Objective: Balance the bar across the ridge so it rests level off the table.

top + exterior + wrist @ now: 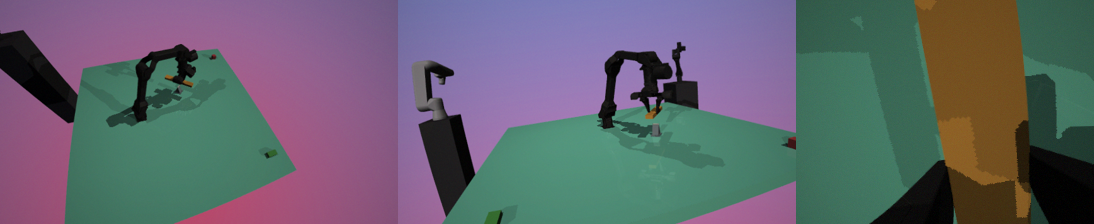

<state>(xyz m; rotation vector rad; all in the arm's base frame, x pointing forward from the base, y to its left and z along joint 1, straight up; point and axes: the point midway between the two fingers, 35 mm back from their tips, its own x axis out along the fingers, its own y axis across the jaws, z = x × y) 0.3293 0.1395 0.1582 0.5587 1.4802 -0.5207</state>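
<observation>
An orange bar [189,84] [650,116] [976,75] is held in the air and looks roughly level. My gripper [653,112] [985,163] is shut on the bar near its middle, with one finger on each long side. The small grey ridge [179,90] [655,129] stands on the green table [157,173] [555,176]. The bar hangs above the ridge in the top and exterior views, with a visible gap between them. In the wrist view the ridge does not show; whether the bar hides it cannot be told.
A green block [272,153] [493,218] and a red block [213,56] [792,143] lie near the table's edges, far from the ridge. A grey arm [421,85] on a black pedestal [445,157] and another black arm [676,63] stand beyond the table.
</observation>
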